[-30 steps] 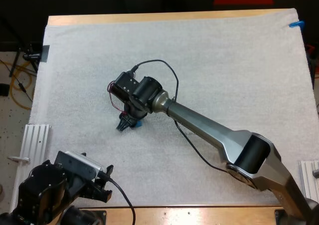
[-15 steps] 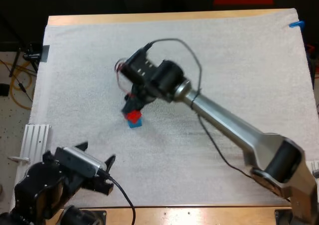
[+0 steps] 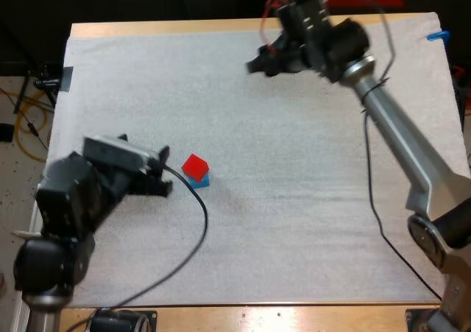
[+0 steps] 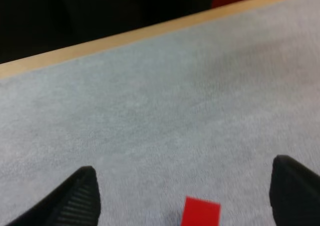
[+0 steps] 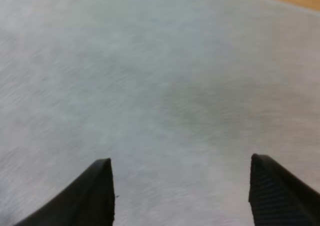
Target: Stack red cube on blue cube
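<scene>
The red cube [image 3: 195,166] sits on top of the blue cube [image 3: 200,179] left of the mat's middle; just a blue sliver peeks out beneath it. My left gripper [image 3: 163,171] is open just left of the stack, pointing at it. In the left wrist view the red cube [image 4: 201,212] lies between the spread fingers [image 4: 80,195], clear of both. My right gripper [image 3: 257,62] hangs high near the far edge of the mat, well away from the cubes. Its fingers [image 5: 97,188] stand wide apart over bare mat.
The white mat [image 3: 309,199] covers nearly the whole table. A strip of wooden table edge [image 3: 221,26] runs along the far side. A metal rail [image 3: 44,199] lies by the mat's left edge behind my left arm.
My right gripper let go of the red cube on the blue cube, then rose and swung toward the far edge. My left arm came forward to just left of the stack.
</scene>
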`<move>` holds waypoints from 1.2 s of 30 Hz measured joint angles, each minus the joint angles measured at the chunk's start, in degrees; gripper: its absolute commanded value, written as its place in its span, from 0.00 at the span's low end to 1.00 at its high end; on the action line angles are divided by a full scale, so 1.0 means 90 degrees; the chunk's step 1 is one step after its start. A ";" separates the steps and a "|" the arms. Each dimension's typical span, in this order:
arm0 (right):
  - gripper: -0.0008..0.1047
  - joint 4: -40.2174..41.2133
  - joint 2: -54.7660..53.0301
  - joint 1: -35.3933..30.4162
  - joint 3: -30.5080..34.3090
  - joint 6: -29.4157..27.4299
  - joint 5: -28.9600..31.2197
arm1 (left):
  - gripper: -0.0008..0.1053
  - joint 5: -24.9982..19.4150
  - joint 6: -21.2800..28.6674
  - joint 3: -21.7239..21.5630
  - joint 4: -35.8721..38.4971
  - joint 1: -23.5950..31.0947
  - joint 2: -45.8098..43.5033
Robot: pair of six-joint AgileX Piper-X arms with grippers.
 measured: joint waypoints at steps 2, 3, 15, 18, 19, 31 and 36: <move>0.54 0.0000 -0.0050 -0.0268 0.0000 -0.0028 0.0000 | 0.64 0.0247 -0.0024 0.0000 -0.0145 0.0393 0.0127; 0.54 0.0000 -0.0095 -0.0404 0.0000 -0.0046 0.0000 | 0.64 0.0289 -0.0053 0.0011 -0.0206 0.0569 0.0187; 0.54 -0.0138 -0.1081 -0.1897 0.0287 -0.0364 -0.0132 | 0.64 0.0412 -0.0044 0.0010 -0.0245 0.0642 0.0227; 0.54 -0.0425 -0.1682 -0.2218 0.1011 -0.0437 -0.0134 | 0.64 0.0425 -0.0044 0.0010 -0.0245 0.0642 0.0227; 0.54 -0.0487 -0.1817 -0.2273 0.1199 -0.0449 -0.0134 | 0.64 0.0425 -0.0044 0.0010 -0.0245 0.0642 0.0227; 0.54 -0.1920 -0.5067 -0.2852 0.5140 -0.0652 -0.0146 | 0.64 0.0425 -0.0044 0.0010 -0.0245 0.0642 0.0227; 0.54 -0.2140 -0.6737 -0.2858 0.6605 -0.0702 -0.0124 | 0.64 0.0425 0.0006 0.0010 -0.0256 0.0642 0.0214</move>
